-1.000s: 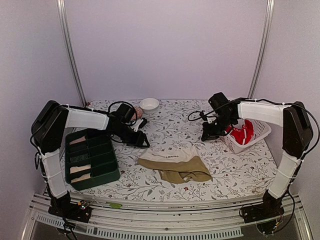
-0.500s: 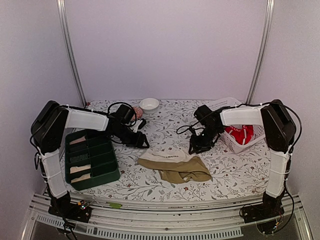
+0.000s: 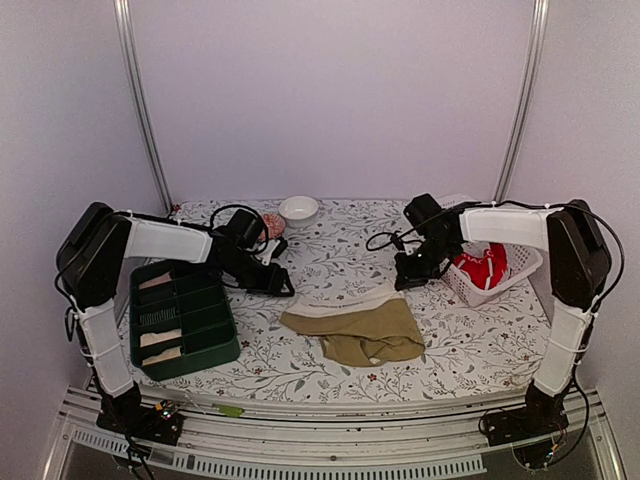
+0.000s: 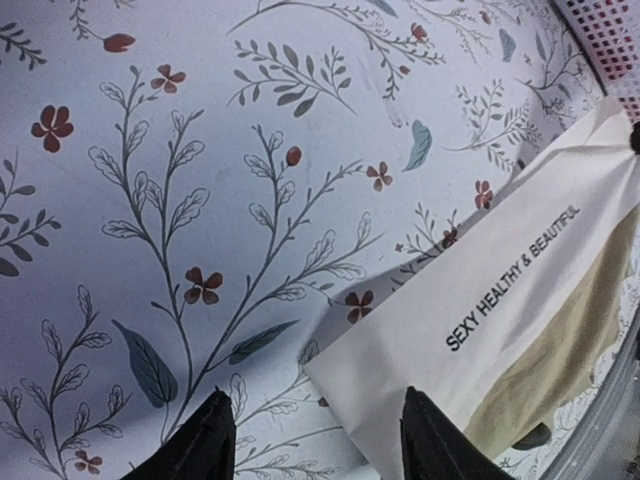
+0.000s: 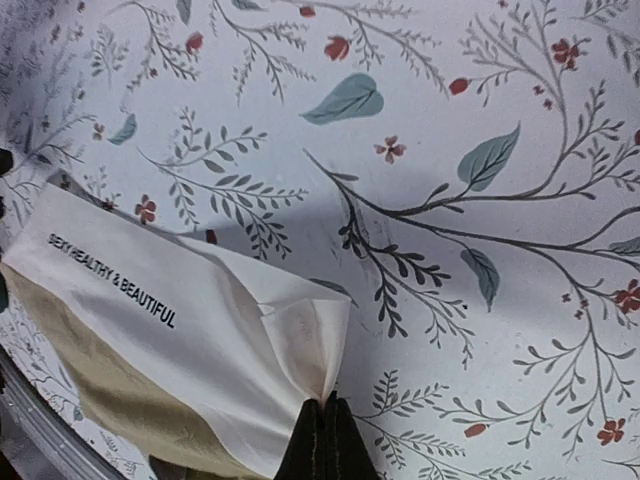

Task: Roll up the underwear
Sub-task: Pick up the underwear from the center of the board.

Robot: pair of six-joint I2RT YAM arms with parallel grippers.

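Observation:
The khaki-tan underwear (image 3: 365, 330) with a cream waistband printed in black lies mid-table. My right gripper (image 3: 402, 283) is shut on the waistband's right corner, which bunches up at its fingertips (image 5: 322, 402). The waistband (image 5: 150, 310) runs off to the left from there. My left gripper (image 3: 285, 290) hovers open at the waistband's left corner (image 4: 400, 380); that corner lies between the two fingers (image 4: 315, 400) and touches neither. A bright red underwear (image 3: 485, 268) lies in the white basket (image 3: 522, 268) at the right.
A dark green divided tray (image 3: 190, 350) at the left holds rolled cream pieces. A white bowl (image 3: 298, 208) and a small pink object (image 3: 274, 222) sit at the back. The floral tablecloth (image 4: 200, 150) covers the table.
My right gripper came to the waistband's right corner, shut on it and drew it right and back, stretching the waistband. The left gripper shifted slightly.

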